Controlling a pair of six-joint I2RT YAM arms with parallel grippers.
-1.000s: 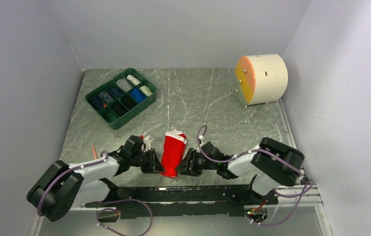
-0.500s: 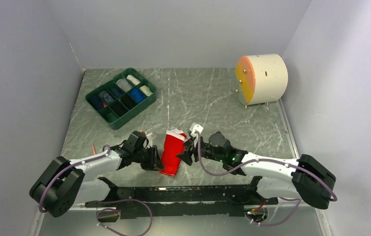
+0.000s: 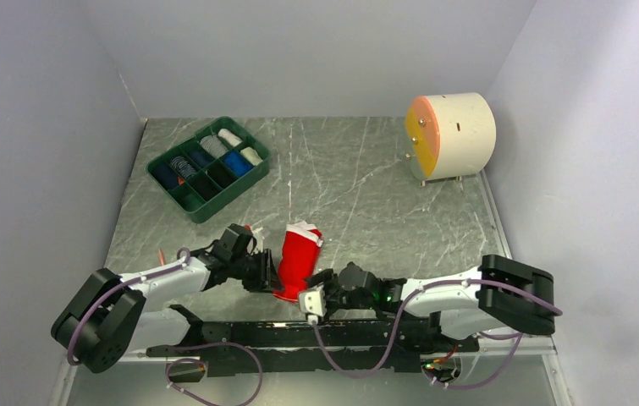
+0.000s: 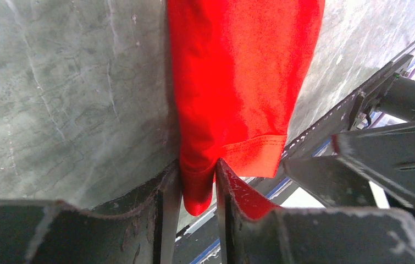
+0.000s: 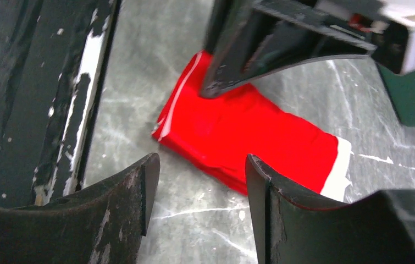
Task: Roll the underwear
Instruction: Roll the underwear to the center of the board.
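Left fingers (image 4: 166, 214) pinch the red underwear's (image 4: 238, 82) left edge; right fingers (image 5: 120, 206) spread near its end.

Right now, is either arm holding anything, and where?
The left tool pinches the red underwear by a fold near its hemmed end; the right tool is empty.

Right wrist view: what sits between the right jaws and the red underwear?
Nothing but a sliver of bare grey tabletop. The right wrist view shows the open right gripper at the near edge of the red underwear.
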